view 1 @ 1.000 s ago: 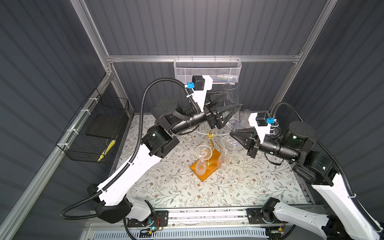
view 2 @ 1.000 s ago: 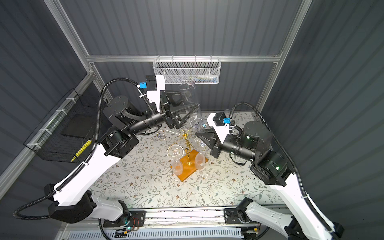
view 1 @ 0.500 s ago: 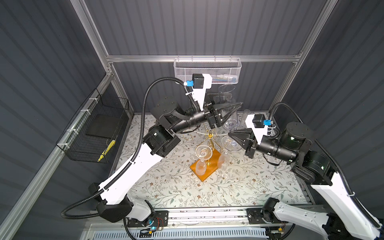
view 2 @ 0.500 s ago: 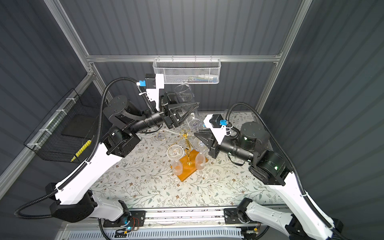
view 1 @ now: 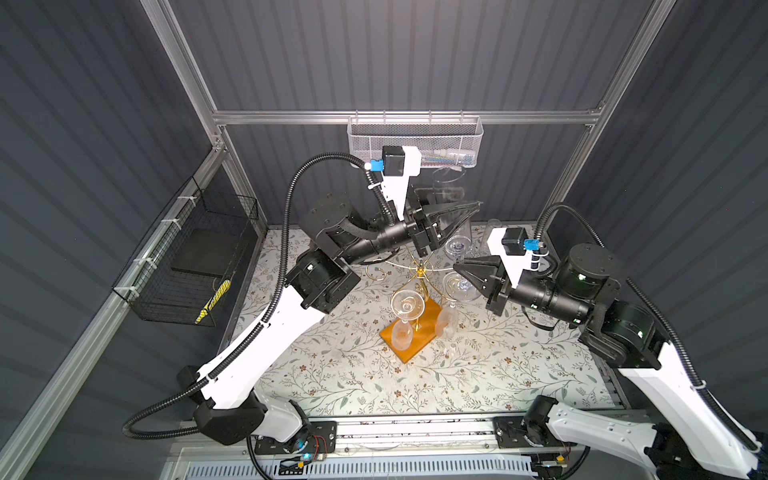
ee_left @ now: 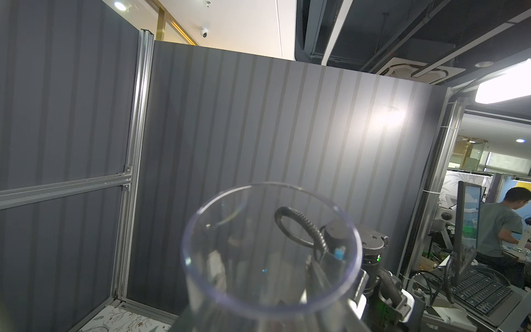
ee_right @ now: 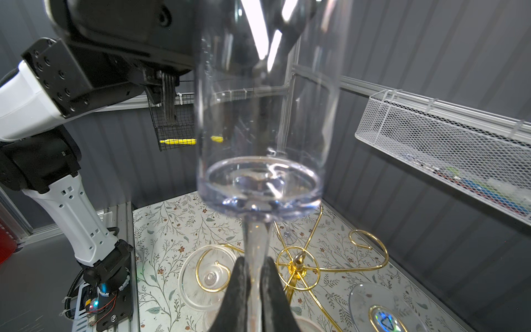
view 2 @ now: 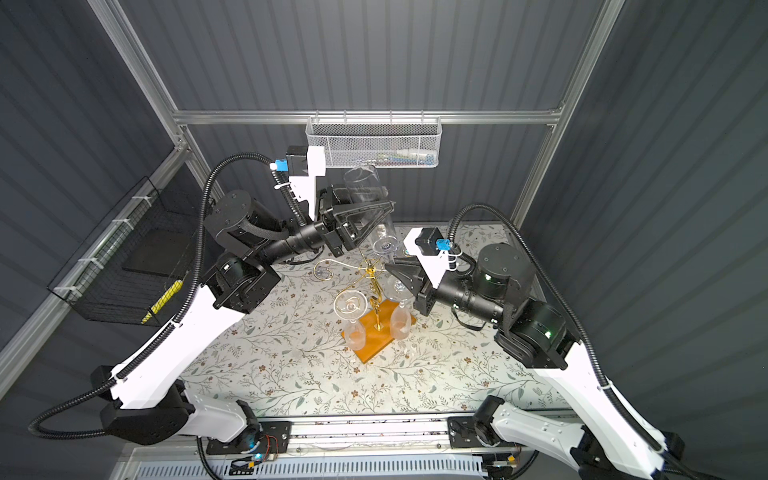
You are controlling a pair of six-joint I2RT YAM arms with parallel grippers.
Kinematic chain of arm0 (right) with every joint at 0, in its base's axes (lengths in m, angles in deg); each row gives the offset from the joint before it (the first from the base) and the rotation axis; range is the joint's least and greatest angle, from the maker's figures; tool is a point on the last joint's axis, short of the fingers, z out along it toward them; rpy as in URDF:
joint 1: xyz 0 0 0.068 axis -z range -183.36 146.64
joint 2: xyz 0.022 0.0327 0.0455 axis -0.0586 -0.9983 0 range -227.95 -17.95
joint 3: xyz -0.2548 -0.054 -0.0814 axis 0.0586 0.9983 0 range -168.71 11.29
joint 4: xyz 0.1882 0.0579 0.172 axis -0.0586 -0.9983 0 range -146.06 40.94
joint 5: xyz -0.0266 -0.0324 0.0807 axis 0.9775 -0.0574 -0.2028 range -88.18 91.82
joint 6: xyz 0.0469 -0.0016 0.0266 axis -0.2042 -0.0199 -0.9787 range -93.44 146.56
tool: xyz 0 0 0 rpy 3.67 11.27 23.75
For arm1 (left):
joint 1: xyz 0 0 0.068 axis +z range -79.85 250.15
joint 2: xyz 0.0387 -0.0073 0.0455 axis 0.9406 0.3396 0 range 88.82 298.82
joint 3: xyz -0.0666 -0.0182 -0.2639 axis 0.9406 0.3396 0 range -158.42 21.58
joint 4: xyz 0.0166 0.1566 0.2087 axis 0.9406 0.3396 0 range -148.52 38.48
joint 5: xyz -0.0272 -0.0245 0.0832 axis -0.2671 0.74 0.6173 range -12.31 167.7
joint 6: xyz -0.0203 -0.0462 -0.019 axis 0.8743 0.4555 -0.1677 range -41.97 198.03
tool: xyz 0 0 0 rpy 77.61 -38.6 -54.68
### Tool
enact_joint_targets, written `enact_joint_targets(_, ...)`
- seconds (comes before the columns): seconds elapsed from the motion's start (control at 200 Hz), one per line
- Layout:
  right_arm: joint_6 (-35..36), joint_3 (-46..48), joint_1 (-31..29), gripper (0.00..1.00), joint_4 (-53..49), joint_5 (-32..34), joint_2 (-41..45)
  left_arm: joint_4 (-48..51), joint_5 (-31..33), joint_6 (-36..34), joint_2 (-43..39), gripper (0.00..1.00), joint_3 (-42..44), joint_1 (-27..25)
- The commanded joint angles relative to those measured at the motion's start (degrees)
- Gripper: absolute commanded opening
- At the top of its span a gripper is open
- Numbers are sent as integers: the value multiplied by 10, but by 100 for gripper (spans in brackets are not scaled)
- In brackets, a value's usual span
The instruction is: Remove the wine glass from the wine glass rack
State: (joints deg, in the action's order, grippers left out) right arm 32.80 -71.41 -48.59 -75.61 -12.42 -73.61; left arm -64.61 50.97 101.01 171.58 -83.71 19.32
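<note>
We list: clear stemmed wine glass (ee_right: 260, 178), upright; right gripper (ee_right: 255, 266) clamped on stem, left gripper (view 2: 376, 218) straddling bowl above, contact unclear.

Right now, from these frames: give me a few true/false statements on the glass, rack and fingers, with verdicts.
1. The right gripper has its fingers shut on the wine glass stem. True.
2. The left gripper hangs clear of that glass. False: its fingers straddle the bowl.
3. Other glasses hang upside down on the wine glass rack. True.
4. The rack's base is blue. False: it is orange-brown.
</note>
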Motion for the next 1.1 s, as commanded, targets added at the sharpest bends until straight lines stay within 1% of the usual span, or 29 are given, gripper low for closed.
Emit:
enact_joint_targets(0.0, 12, -4, -6, 0, 20, 2, -1, -24, -6, 11, -4, 36, 11, 2)
enact_joint_targets(0.035, 9, -3, -6, 0, 20, 4, 1, -25, -2, 7, -8, 36, 15, 1)
enact_joint_targets(0.04, 9, -3, -6, 1, 19, 4, 1, -25, -1, 6, -9, 36, 16, 1)
enact_joint_targets(0.045, 8, -3, -6, 3, 19, 4, 1, -25, 0, 7, -10, 36, 16, 1)
enact_joint_targets(0.055, 8, -2, -6, 9, 19, 4, 1, -26, 2, 5, -10, 36, 17, 1)
enact_joint_targets(0.105, 9, 1, -7, 49, 22, 2, 6, -23, 12, -3, -17, 35, 21, 1)
enact_joint_targets(0.12, 8, 3, -8, 60, 24, 4, 7, -22, 14, -6, -19, 35, 22, 2)
enact_joint_targets(0.155, 7, 7, -8, 80, 29, 8, 13, -17, 20, -13, -24, 35, 23, 2)
enact_joint_targets(0.165, 7, 8, -8, 93, 31, 10, 15, -15, 22, -15, -25, 35, 23, 2)
enact_joint_targets(0.17, 6, 8, -8, 96, 32, 11, 16, -14, 23, -16, -26, 35, 22, 1)
enact_joint_targets(0.18, 7, 9, -8, 98, 34, 14, 17, -12, 23, -19, -28, 35, 22, 2)
enact_joint_targets(0.245, 8, 13, -8, 99, 39, 40, 33, 5, 29, -34, -38, 36, 17, 1)
enact_joint_targets(0.32, 14, 17, -9, 99, 75, 77, 55, 27, 41, -59, -53, 36, 11, 2)
enact_joint_targets(0.445, 30, 26, -8, 99, 110, 128, 93, 70, 74, -118, -88, 36, 12, 2)
enact_joint_targets(0.47, 32, 28, -8, 99, 116, 136, 100, 79, 101, -132, -97, 36, 14, 1)
enact_joint_targets(0.62, 36, 53, -8, 99, 141, 175, 136, 134, 195, -209, -156, 36, 34, 1)
enact_joint_targets(0.715, 36, 63, -7, 99, 136, 188, 148, 149, 261, -237, -195, 37, 50, 2)
enact_joint_targets(0.85, 37, 74, -8, 99, 130, 200, 154, 182, 333, -284, -241, 37, 67, 2)
enact_joint_targets(0.98, 46, 77, -8, 99, 130, 210, 154, 188, 424, -317, -287, 37, 118, 2)
enact_joint_targets(1.091, 54, 71, -8, 99, 132, 214, 148, 202, 480, -341, -311, 37, 152, 1)
